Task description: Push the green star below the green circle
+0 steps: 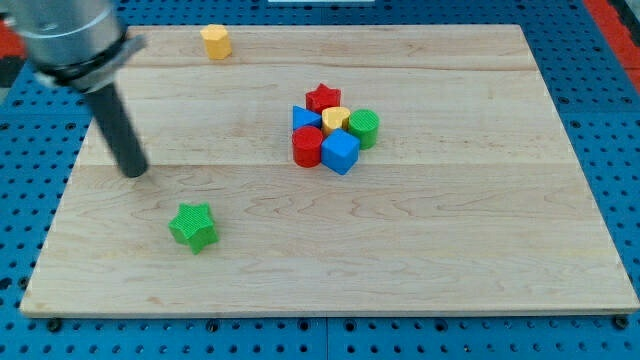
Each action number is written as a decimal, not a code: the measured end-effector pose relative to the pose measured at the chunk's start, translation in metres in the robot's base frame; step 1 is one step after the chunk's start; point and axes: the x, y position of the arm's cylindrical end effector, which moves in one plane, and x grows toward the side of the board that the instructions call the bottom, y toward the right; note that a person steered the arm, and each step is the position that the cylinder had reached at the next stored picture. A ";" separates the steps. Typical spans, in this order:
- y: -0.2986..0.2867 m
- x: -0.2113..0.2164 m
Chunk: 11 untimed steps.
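Note:
The green star [193, 226] lies alone on the wooden board [450, 250] at the lower left. The green circle [364, 128] sits at the right end of a cluster near the board's middle. My tip [134, 172] rests on the board up and to the left of the green star, a short gap away from it. The rod rises toward the view's top left.
The cluster also holds a red star [322, 97], a yellow block [336, 119], a blue triangle [305, 118], a red cylinder [308, 146] and a blue cube [340, 152]. A yellow hexagon [215, 41] sits at the board's top edge. Blue pegboard surrounds the board.

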 end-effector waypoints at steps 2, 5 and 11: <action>0.096 0.087; 0.154 0.096; 0.290 0.019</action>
